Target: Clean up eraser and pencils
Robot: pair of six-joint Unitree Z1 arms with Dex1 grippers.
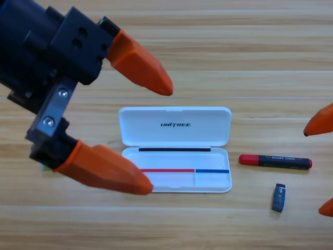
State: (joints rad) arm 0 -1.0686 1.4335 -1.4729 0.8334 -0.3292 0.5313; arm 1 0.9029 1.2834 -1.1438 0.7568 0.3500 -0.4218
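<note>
The black pencil (276, 161) with red ends lies flat on the table, just right of the open white case (210, 182). Below it, the small dark eraser (279, 198) rests on the wood. My left gripper (158, 139) looms large at the upper left, open, with its orange jaws spread wide above the case's left side and nothing between them. A sliver of green (45, 167) peeks out beside its lower jaw; the rest is hidden. My right gripper (315, 172) shows only two orange tips at the right edge, open, either side of the pencil's and eraser's height.
The case's lid (174, 125) lies folded back towards the top, printed with a logo. Bare wooden table (208, 229) surrounds the case in front and behind.
</note>
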